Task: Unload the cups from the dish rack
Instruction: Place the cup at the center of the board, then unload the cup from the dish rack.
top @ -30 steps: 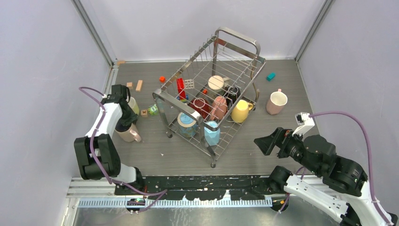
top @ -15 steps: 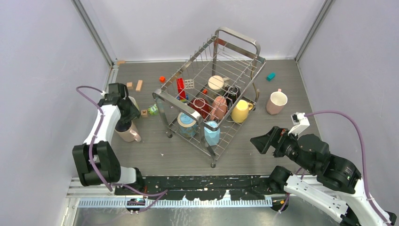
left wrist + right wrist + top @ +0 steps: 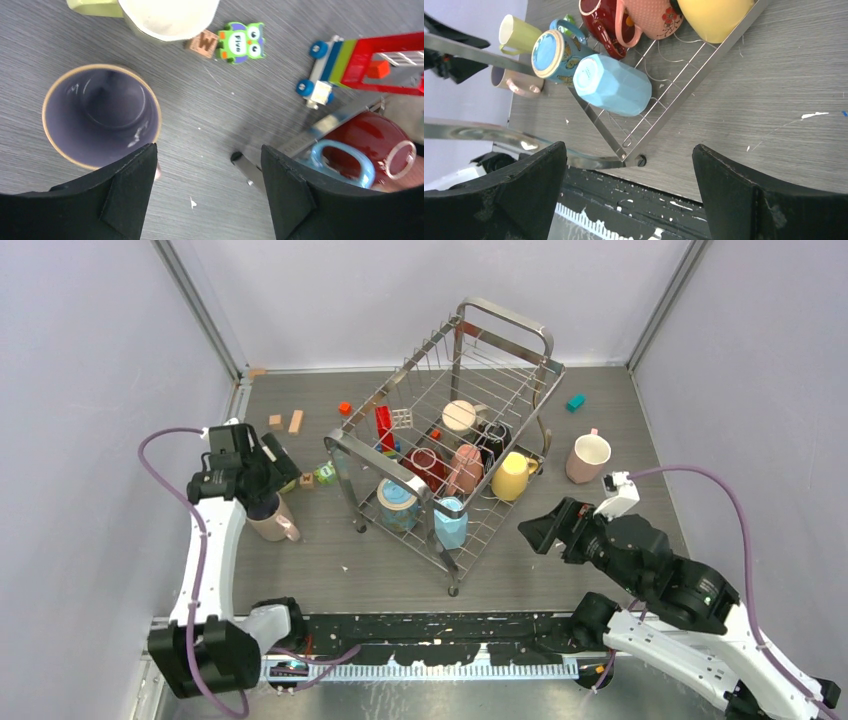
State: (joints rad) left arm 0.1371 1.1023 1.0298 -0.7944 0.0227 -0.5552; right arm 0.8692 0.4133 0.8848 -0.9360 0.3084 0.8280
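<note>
The steel-wire dish rack (image 3: 505, 316) stands mid-table holding several cups: cream (image 3: 459, 416), dark red (image 3: 424, 465), pink dotted (image 3: 465, 468), yellow (image 3: 512, 477), banded blue (image 3: 398, 502) and light blue (image 3: 451, 523). On the table to the left stand a pink cup (image 3: 272, 522) and a pale green cup (image 3: 165, 15). Another pink cup (image 3: 588, 457) stands to the right. My left gripper (image 3: 268, 466) hangs open and empty above the left pink cup (image 3: 100, 115). My right gripper (image 3: 535, 530) is open and empty near the rack's front corner (image 3: 639, 161), to the right of the light blue cup (image 3: 614, 85).
Toy blocks lie left of the rack: an owl piece (image 3: 241, 41), a lettered cube (image 3: 202, 44), wooden blocks (image 3: 295, 421) and an orange one (image 3: 344, 408). A toy truck (image 3: 350, 65) sits beside the rack. A teal block (image 3: 575, 402) lies at the back right. Walls enclose three sides.
My left gripper opened, let go of the pink cup on the table and lifted above it. My right gripper moved left toward the rack.
</note>
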